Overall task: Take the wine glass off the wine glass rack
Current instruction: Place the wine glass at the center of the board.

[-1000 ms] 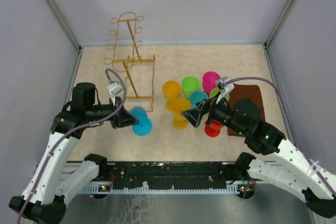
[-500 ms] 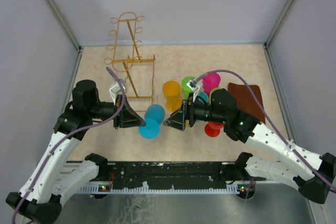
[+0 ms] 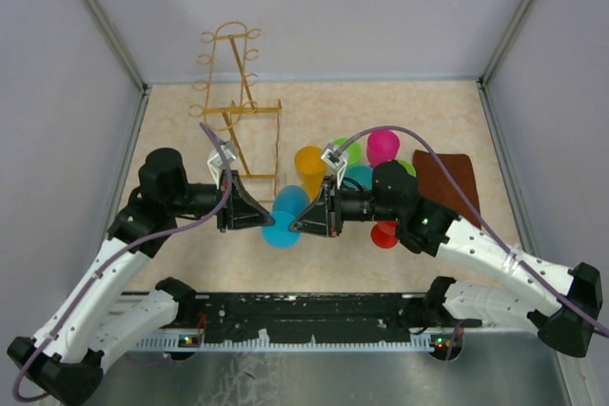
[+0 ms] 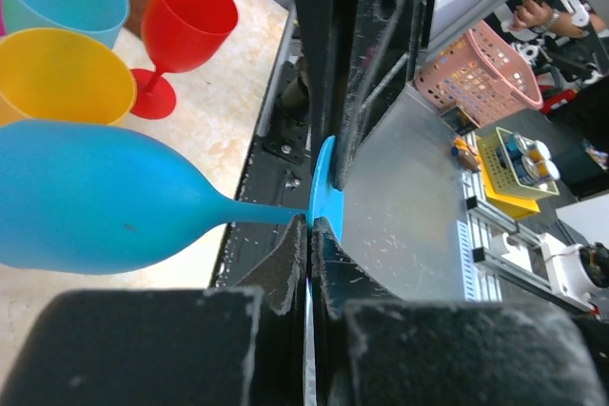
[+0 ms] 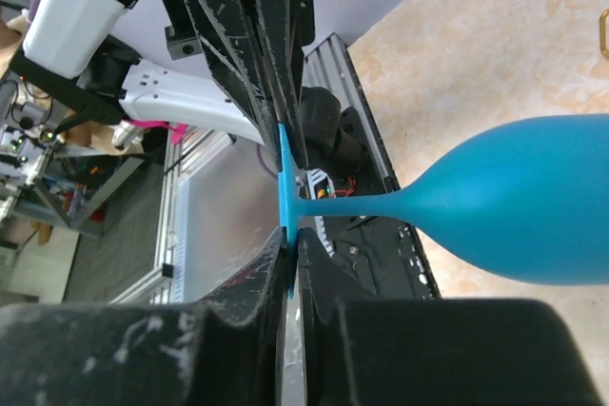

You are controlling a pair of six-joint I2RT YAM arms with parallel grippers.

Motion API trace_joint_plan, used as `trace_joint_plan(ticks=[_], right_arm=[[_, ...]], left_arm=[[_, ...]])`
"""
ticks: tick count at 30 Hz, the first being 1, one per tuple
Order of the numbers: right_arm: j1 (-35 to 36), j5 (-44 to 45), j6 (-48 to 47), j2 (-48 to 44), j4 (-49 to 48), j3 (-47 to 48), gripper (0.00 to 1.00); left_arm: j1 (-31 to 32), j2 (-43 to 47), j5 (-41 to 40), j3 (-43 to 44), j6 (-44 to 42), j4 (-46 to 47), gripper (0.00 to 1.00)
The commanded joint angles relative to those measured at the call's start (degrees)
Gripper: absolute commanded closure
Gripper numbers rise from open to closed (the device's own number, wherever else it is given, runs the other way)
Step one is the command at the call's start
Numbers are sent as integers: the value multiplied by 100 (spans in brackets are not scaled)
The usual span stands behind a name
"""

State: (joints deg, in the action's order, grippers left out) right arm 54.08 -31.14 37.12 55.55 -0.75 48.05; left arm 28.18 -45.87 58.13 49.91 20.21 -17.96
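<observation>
The wine glass (image 3: 285,206) is blue and hangs tilted and upside down in the air between my two grippers, off the rack. My left gripper (image 3: 259,219) is shut on the rim of its round foot (image 4: 326,187), the bowl (image 4: 86,197) pointing left in the left wrist view. From the opposite side my right gripper (image 3: 297,223) is shut on the same foot (image 5: 285,187), with the bowl (image 5: 523,202) at the right of its view. The golden wire wine glass rack (image 3: 233,102) stands behind, at the back left, with no glass on it.
Upright coloured glasses cluster right of centre: orange (image 3: 309,166), green (image 3: 347,151), pink (image 3: 383,145), teal (image 3: 360,178), and red (image 3: 385,234) under the right arm. A brown cloth (image 3: 447,178) lies at the right. Grey walls close in the table.
My right arm swung left from the coloured glasses to the blue glass and shut on its foot. My left gripper carried the glass a little to the right.
</observation>
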Motion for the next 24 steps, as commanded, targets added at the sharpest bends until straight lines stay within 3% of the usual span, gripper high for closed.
trace_joint_plan(ticks=[1, 5, 8, 13, 15, 17, 21, 24], right_arm=[[52, -138, -26, 1, -471, 313, 100], [54, 146, -146, -90, -578, 324, 100], [50, 308, -291, -155, -569, 363, 100], [50, 236, -379, -168, -568, 421, 100], [52, 106, -358, -180, -611, 432, 100], [50, -7, -339, -227, -655, 446, 100], [50, 615, -799, -527, 15, 679, 52], [58, 1824, -1236, -814, 851, 903, 30]], left_arm=[[107, 73, -134, -28, 106, 378, 98], [141, 155, 45, -147, 130, 376, 82], [178, 235, 198, -247, 142, 304, 77], [248, 352, 252, -297, 101, 284, 86], [275, 324, 222, -272, 50, 284, 99], [301, 314, 251, -266, -100, 285, 100], [329, 556, 227, -343, -904, 188, 100], [328, 877, 367, -603, -1371, 472, 100]])
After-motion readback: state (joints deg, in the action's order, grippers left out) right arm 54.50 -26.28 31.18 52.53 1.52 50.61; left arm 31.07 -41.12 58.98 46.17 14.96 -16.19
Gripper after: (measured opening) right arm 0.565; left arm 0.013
